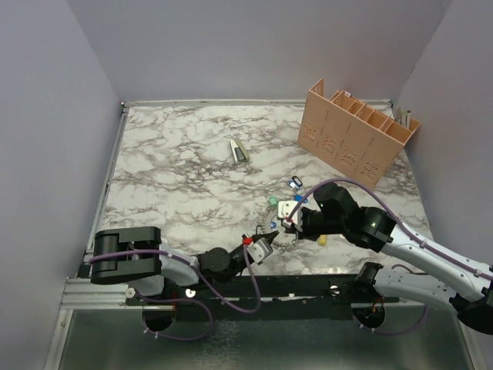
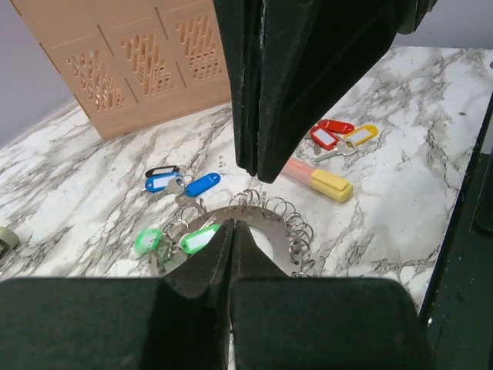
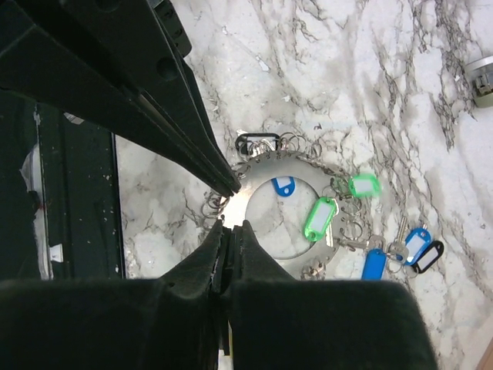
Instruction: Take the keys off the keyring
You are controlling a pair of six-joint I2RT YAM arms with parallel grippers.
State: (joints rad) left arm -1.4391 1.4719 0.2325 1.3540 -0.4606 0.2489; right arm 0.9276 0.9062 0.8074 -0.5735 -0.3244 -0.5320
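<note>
The keyring [image 2: 250, 214] lies flat on the marble, a wide grey band edged with small split rings. A green-tagged key [image 2: 199, 239] rests across its band and another [image 2: 148, 240] just off its edge; a blue key [image 3: 283, 186] shows in its open centre. My left gripper [image 2: 232, 223] is shut, its tips over the ring's near band beside the green tag, with nothing visible between them. My right gripper [image 3: 233, 225] is shut in the air above the keyring. In the top view both grippers, left [image 1: 264, 240] and right [image 1: 285, 223], meet over the ring.
Loose blue keys [image 2: 202, 183] and a black tag lie beyond the ring. A red and yellow tagged bunch [image 2: 339, 132] and a pink-yellow block [image 2: 320, 179] lie to the right. A peach slotted organizer [image 1: 358, 131] stands at the back right, a small grey-green object [image 1: 239, 150] mid-table.
</note>
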